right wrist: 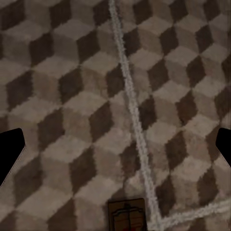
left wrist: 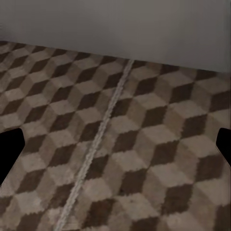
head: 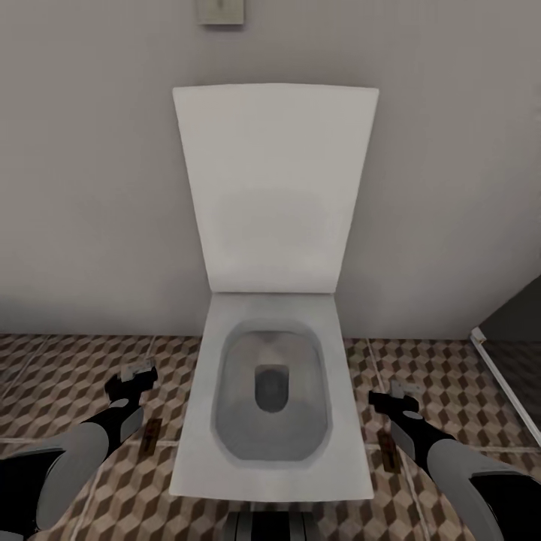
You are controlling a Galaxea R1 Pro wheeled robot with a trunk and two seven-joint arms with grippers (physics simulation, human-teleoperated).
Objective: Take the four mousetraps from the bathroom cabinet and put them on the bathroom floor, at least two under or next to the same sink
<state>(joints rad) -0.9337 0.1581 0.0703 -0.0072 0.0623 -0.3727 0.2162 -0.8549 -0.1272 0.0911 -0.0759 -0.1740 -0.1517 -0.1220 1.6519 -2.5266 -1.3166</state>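
Black-fingered left gripper (head: 132,379) and right gripper (head: 393,397): both spread wide, holding nothing, hovering over the bathroom floor (head: 68,376). Two mousetraps, small brown wooden boards: one (head: 151,436) beneath the left arm, one (head: 389,455) beneath the right, flat on cube-patterned tiles either side of a white toilet (head: 272,391). Lid raised against a plain grey wall (head: 90,188) beyond.
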